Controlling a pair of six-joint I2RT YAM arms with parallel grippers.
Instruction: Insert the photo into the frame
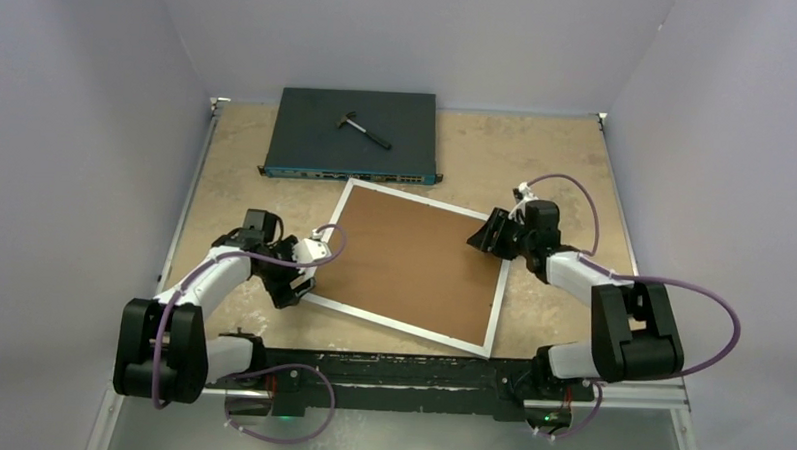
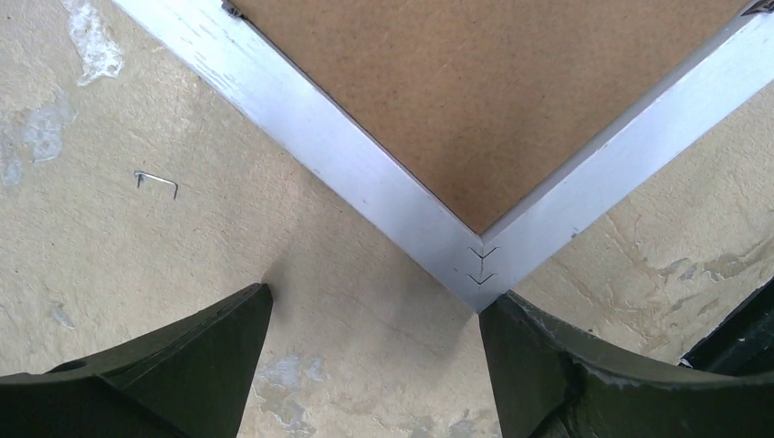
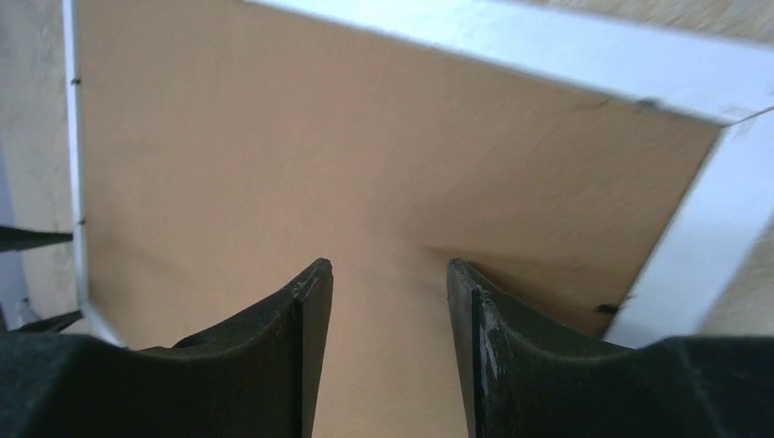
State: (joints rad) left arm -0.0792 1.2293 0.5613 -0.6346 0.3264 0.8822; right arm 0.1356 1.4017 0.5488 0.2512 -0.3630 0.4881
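From above, one frame (image 1: 401, 327) lies face down in the middle of the table. Its long sides run nearly left to right. One brown backing board (image 1: 413, 256) sits in it, and no photo shows. Left wrist: the left gripper (image 2: 374, 301) is spread wide and empty, with the frame's near-left corner just ahead. Right wrist: the right gripper (image 3: 388, 269) is empty, fingers apart, over the board by the far-right corner.

Reaches inward and low with the left arm (image 1: 213, 279), left gripper (image 2: 374, 301) spread wide, fingers (image 2: 183, 365) well apart. Stretches the right arm (image 1: 593, 282) in from the opposite side, pitched downward, right gripper (image 3: 388, 274) parted by a narrower gap, apparently clasping nothing.
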